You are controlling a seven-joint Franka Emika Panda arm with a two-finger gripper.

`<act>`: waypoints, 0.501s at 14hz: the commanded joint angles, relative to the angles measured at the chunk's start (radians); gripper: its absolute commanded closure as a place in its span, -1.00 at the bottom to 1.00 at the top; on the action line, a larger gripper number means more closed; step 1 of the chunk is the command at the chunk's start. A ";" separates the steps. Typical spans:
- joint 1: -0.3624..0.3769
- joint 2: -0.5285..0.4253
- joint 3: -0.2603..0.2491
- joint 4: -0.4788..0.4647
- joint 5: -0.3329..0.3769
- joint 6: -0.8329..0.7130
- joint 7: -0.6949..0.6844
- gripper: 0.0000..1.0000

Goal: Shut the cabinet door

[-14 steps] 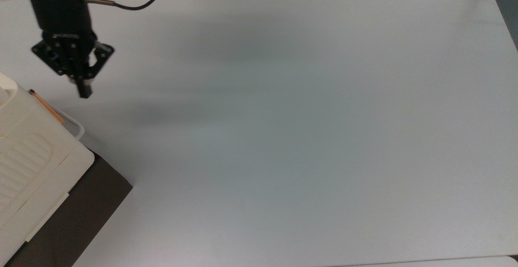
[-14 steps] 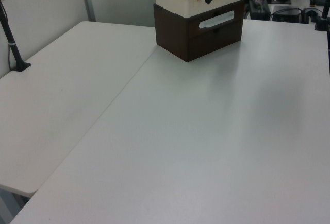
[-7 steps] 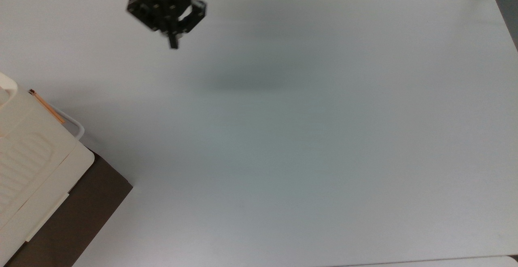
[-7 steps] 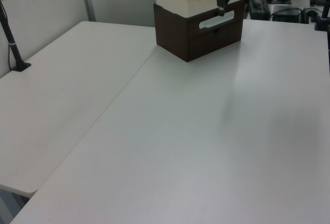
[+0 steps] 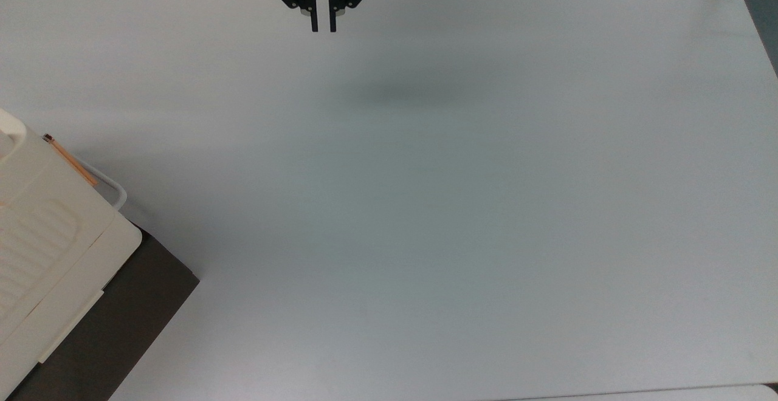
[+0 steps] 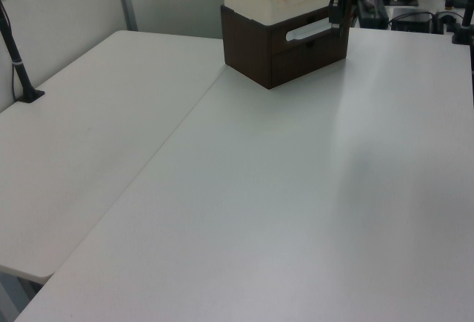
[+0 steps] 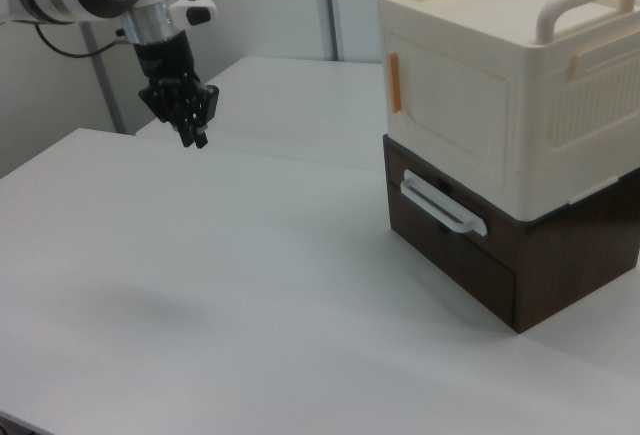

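Right view: cabinet door (image 7: 452, 105) upright, shut.

Bare table (image 5: 425, 206); cabinet (image 7: 500, 105) well aside

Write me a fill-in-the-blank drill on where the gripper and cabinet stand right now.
1. The cream cabinet sits on a dark ____ base.
2. The cabinet door lies ____ against the cabinet's front.
3. The gripper hangs above the table, holding ____.
4. In the right view, the gripper is to the cabinet's ____.

Missing words: brown; flush; nothing; left
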 commanded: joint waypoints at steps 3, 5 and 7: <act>-0.007 -0.043 0.003 -0.062 -0.037 -0.001 0.019 -1.00; -0.009 -0.037 -0.002 -0.059 -0.037 0.000 0.019 -1.00; -0.010 -0.039 -0.010 -0.057 -0.037 -0.003 0.017 -1.00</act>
